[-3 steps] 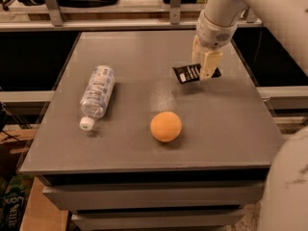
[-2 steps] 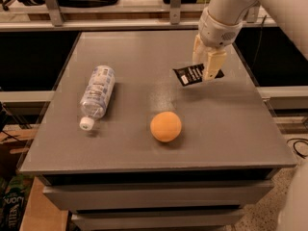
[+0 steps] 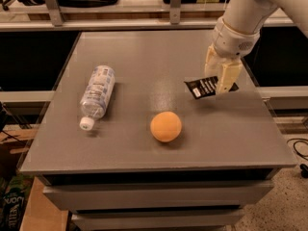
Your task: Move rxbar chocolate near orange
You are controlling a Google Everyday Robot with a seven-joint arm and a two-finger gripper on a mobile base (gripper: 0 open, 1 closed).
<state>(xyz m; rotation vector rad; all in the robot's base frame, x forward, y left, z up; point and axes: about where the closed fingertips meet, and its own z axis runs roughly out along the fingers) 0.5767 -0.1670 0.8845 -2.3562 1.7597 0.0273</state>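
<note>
The pincer (image 3: 222, 84) is clamped on the rxbar chocolate (image 3: 201, 87), seemingly just off the bench (image 3: 144, 52) at the right. The orange (image 3: 166, 126) sits nearer and leftward. Best carry it low and set it down just beside the fruit — without nudging it.

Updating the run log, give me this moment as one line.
gripper: shut on black flat rxbar chocolate wrapper, over grey table right side | round orange fruit: front centre, apart from bar | placement: pending

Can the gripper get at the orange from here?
Probably yes: the gripper, holding the rxbar chocolate, hangs right of and behind the orange, bare table between; the water bottle lies far left.
</note>
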